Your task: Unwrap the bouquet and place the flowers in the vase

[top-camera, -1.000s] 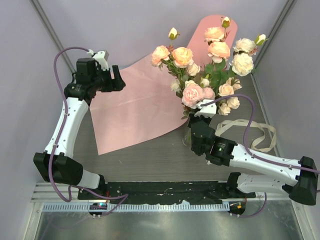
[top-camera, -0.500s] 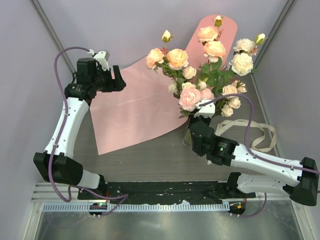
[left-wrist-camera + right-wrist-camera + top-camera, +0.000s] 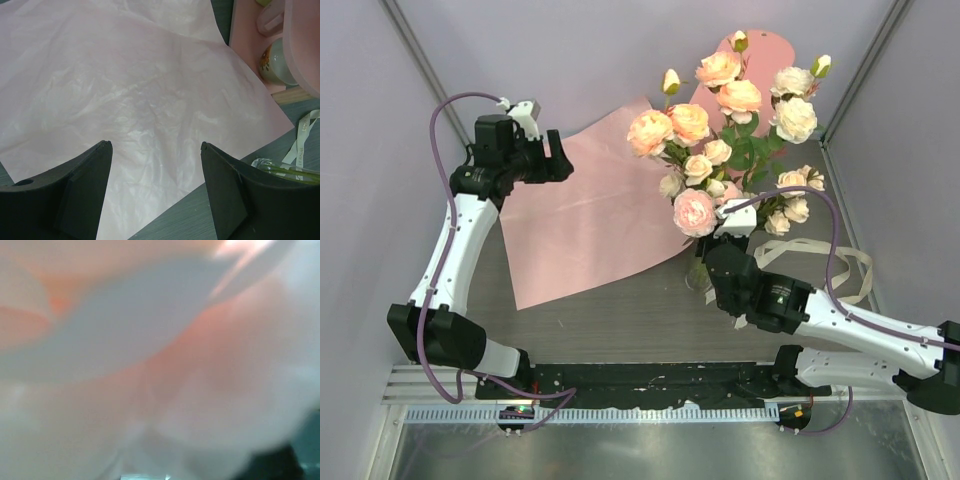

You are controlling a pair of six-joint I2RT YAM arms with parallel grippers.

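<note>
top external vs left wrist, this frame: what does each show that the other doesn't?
Only top external: the rose heads of the flowers, both arms, and the right gripper low at the stems, its fingers hidden.
Only left wrist: the left gripper up close, open with nothing between its fingers, over creased paper; also a pale round item at top right.
Both: the pink paper sheet, the cream ribbon and the glass vase.

Top: high behind arms (image 3: pixel 460 240), facing down. Left wrist: near paper (image 3: pixel 140 100), shared with top. Right wrist: against flowers (image 3: pixel 150 365).
</note>
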